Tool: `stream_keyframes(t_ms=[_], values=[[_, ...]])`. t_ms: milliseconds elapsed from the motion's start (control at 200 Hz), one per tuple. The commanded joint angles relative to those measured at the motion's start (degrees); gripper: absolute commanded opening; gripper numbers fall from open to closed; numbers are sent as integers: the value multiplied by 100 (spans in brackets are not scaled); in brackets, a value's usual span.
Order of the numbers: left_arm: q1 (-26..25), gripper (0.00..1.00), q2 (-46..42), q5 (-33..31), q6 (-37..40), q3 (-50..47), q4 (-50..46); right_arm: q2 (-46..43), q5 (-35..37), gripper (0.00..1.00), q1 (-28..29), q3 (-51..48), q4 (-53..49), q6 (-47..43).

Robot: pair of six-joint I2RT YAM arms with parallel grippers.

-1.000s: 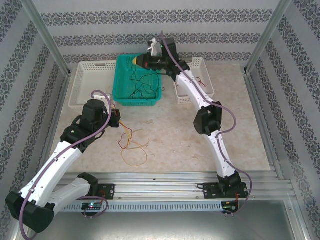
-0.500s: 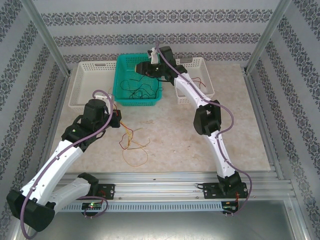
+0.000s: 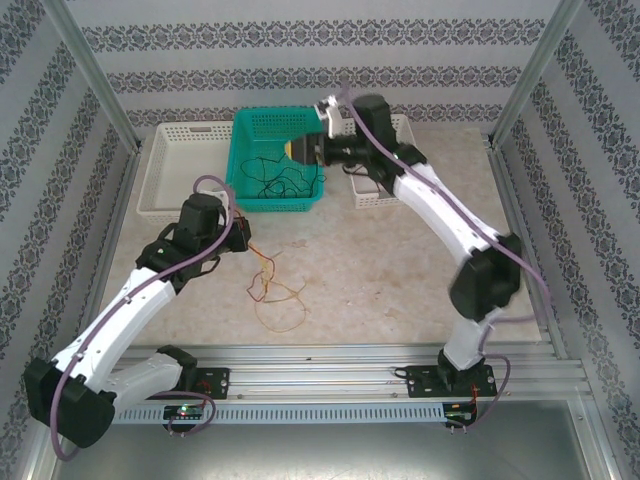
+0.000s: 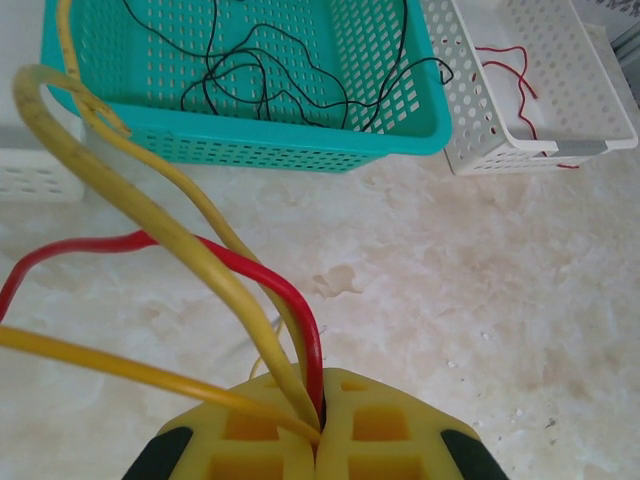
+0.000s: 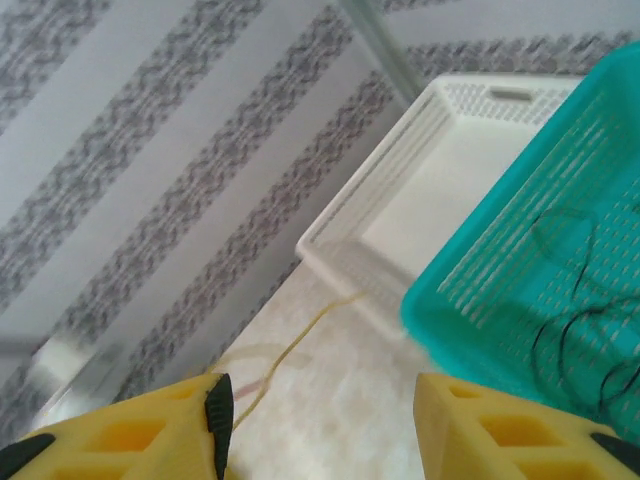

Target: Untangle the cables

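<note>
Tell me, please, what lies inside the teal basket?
Thin black cables lie tangled on the floor of the teal basket. In the top view, the right gripper covers part of its right side.

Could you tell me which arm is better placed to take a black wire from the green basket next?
The right, probably: the right gripper hangs open at the green basket holding the black wires, while the left gripper is shut on yellow and red wires.

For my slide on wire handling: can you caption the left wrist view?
Left gripper shut on yellow and red wires, facing a teal basket of black wires.
</note>
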Motion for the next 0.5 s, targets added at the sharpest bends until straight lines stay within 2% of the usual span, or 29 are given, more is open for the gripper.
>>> stream_keyframes(t_ms=[0, 120, 245, 375, 495], values=[[-13, 0, 156, 190, -669, 75, 495, -848, -393, 52, 136, -1485, 609, -557], [-212, 0, 517, 346, -980, 223, 832, -1582, -269, 53, 350, -2873, 995, -835], [-476, 0, 901, 367, -1154, 397, 1062, -1859, -216, 54, 486, -3886, 1639, -711], [-644, 0, 1081, 377, -1312, 404, 1280, -1889, -209, 54, 674, -4549, 2345, -546], [-722, 0, 1170, 367, -1388, 395, 1344, -1781, 131, 54, 943, -4715, 2397, -718]])
